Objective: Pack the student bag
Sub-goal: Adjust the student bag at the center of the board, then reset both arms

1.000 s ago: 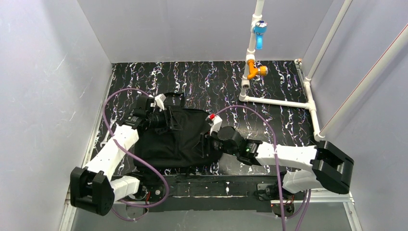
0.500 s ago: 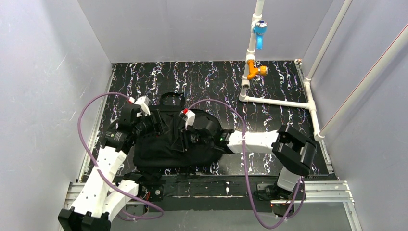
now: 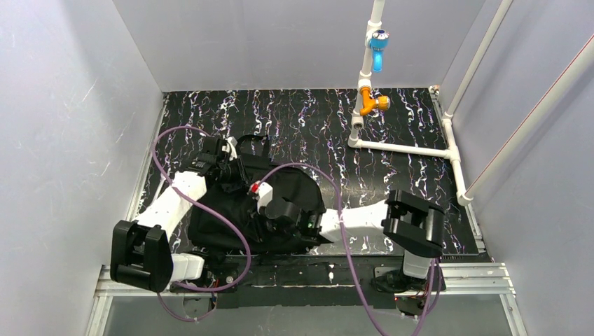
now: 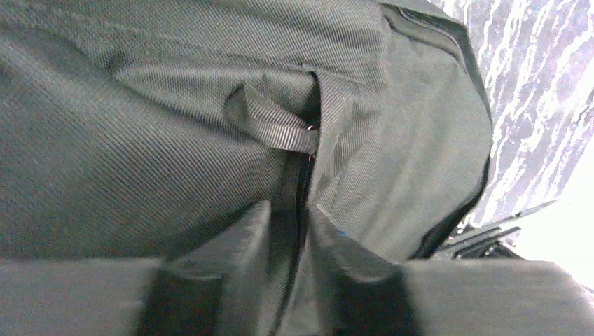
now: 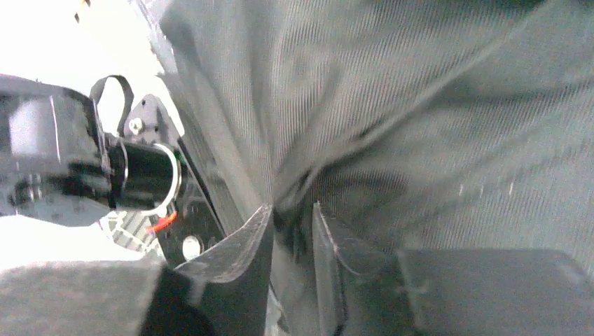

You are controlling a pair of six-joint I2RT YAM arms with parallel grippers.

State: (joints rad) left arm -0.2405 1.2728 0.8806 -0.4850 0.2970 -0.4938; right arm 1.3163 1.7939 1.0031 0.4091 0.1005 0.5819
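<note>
Student bag (image 3: 210, 234): lies flat on the black white-veined table (image 3: 315, 126), left of centre and close to the near edge. Its top carry loop (image 3: 252, 140) points toward the far wall.

Left gripper (image 4: 288, 210): at the bag's far-left corner, near the carry loop. In the wrist view the two fingers (image 4: 238, 238) stand close together, with only a narrow slot between them. A zipper line (image 4: 301, 175) and the fabric on both sides of it run straight into that slot. Reads as clenched on the bag's cloth at the zipper. A short webbing tab (image 4: 273, 127) sits folded over just past the fingertips, not touching them.

Right gripper (image 5: 288, 213): reached across from the right, with its wrist low over the middle of the bag. Its fingers (image 5: 245, 252) are also drawn near each other. Creases in the fabric converge into the gap, so it is pinching a fold of the bag. The view is blurred, and which part of the bag that fold belongs to cannot be told. The left arm's dark base joint (image 5: 140, 178) shows at the left of this view.

Purple cables (image 3: 336, 210) arc over both arms and across the bag.

Far right of the table: a white pipe frame (image 3: 403, 148) with an orange fitting (image 3: 371, 103) and a blue valve (image 3: 378, 42), well apart from the bag.
</note>
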